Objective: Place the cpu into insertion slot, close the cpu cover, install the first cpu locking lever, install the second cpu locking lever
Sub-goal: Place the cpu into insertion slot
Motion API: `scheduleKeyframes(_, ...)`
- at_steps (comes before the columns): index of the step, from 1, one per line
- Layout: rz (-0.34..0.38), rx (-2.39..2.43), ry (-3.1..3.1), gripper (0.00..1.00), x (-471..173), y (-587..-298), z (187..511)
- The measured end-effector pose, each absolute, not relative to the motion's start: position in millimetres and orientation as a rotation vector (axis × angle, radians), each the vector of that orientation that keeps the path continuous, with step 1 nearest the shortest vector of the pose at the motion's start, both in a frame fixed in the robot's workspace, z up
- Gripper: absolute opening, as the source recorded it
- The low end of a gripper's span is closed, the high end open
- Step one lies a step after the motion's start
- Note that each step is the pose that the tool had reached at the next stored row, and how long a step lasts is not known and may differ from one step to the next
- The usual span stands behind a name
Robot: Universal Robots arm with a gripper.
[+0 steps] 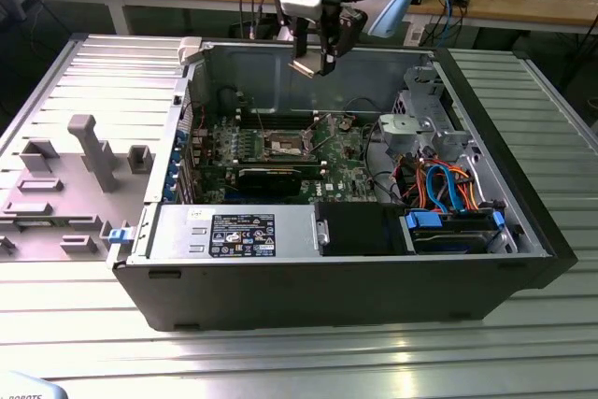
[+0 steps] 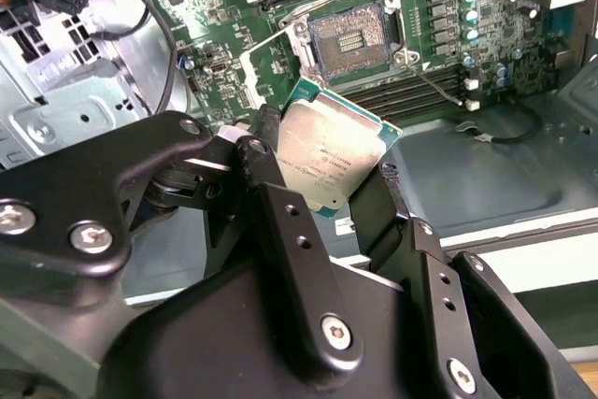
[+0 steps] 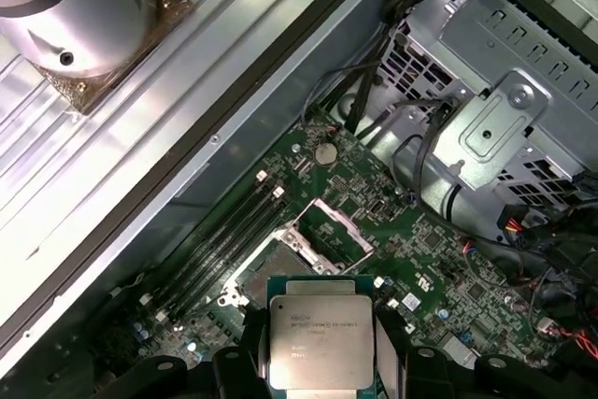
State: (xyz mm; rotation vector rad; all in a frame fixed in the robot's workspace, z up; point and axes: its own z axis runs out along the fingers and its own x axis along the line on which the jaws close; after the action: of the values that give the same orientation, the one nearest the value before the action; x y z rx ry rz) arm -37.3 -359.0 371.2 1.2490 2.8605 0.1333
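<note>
Gripper [image 1: 313, 58] was pinching the cpu [image 2: 329, 158] by two opposite edges, fingers [image 2: 269, 151] clamped on it and its metal lid facing both wrist cameras. The chip hung in the air above the open computer case [image 1: 523, 221], well clear of the motherboard [image 1: 348, 171]. The insertion slot [image 2: 350, 36] sat empty below it, slightly toward the exterior view's left. The cpu cover [image 3: 350, 226] was flipped open beside the slot, so the slot was unobstructed. Judgement: placement not yet done.
</note>
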Motion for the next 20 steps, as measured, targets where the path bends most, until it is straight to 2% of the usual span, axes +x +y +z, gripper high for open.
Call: scheduleKeyframes(20,0.132,1.392,2.789,0.55,-38.1,-359.0,370.3)
